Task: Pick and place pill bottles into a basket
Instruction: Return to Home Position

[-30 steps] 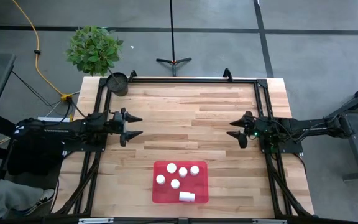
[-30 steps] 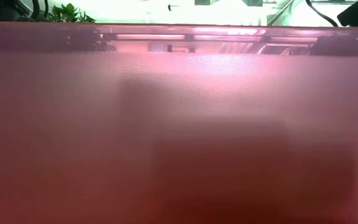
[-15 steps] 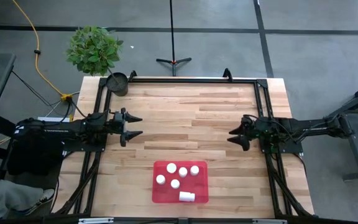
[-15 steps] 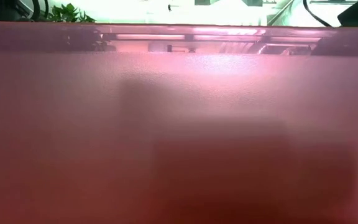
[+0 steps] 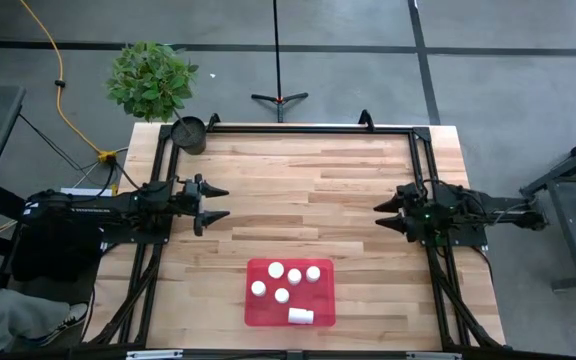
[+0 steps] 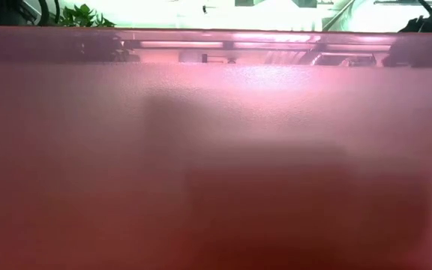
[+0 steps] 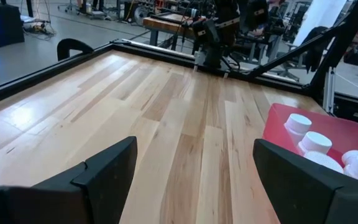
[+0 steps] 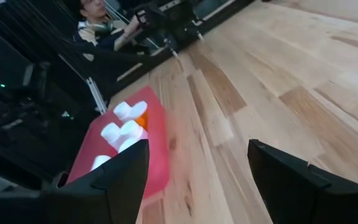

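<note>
The red basket (image 5: 320,304) lies on the table near its front edge. Several white-capped pill bottles (image 5: 285,281) are in it; most stand upright, one (image 5: 301,316) lies on its side. They also show in the left wrist view (image 7: 308,134) and the right wrist view (image 8: 123,127), where one shows an orange body (image 8: 142,122). My left gripper (image 5: 216,202) is open and empty at the table's left side. My right gripper (image 5: 384,215) is open and empty at the table's right side. The low view is filled by the basket's red wall (image 6: 216,150).
A small dark round pot (image 5: 189,133) stands at the table's far left corner, with a green plant (image 5: 151,78) beyond it. A black frame (image 5: 298,128) runs along the far and side edges. Bare wood (image 5: 298,190) lies between the grippers. A person (image 8: 98,28) sits beside the table's near left corner.
My right gripper has drawn back toward the table's right edge and turned, still open and empty. The bottles and basket have stayed put.
</note>
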`<state>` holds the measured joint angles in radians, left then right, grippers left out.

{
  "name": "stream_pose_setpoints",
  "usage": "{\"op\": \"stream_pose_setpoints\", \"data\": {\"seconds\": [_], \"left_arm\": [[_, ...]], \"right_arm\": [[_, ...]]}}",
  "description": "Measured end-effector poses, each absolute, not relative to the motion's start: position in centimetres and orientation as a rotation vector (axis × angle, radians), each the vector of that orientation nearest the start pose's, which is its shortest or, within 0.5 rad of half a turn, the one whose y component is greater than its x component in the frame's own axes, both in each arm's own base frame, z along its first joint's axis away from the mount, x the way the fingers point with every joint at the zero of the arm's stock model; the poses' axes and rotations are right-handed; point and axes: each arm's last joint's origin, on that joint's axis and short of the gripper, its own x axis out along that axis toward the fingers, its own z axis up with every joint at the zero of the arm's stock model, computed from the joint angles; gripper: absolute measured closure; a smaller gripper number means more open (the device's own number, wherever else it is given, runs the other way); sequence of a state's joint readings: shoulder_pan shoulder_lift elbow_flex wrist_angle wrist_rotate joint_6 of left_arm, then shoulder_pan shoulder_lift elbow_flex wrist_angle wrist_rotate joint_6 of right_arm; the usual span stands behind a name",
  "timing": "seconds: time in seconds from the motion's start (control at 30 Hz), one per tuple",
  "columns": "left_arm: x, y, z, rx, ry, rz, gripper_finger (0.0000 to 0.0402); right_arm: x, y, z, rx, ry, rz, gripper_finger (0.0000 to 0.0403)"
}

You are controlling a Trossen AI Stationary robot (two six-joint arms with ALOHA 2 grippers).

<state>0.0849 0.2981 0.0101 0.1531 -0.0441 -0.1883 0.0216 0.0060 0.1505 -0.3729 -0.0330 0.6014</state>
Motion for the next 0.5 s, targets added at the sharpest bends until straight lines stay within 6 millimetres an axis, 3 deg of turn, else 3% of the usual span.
{"op": "stream_pose_setpoints", "data": {"seconds": [0.5], "left_arm": [[11.48, 1.11, 15.59, -0.19, 0.123, 0.141, 0.0048]], "right_arm": [[8.41, 0.29, 17.66, 0.6, 0.247, -0.016, 0.0139]]}}
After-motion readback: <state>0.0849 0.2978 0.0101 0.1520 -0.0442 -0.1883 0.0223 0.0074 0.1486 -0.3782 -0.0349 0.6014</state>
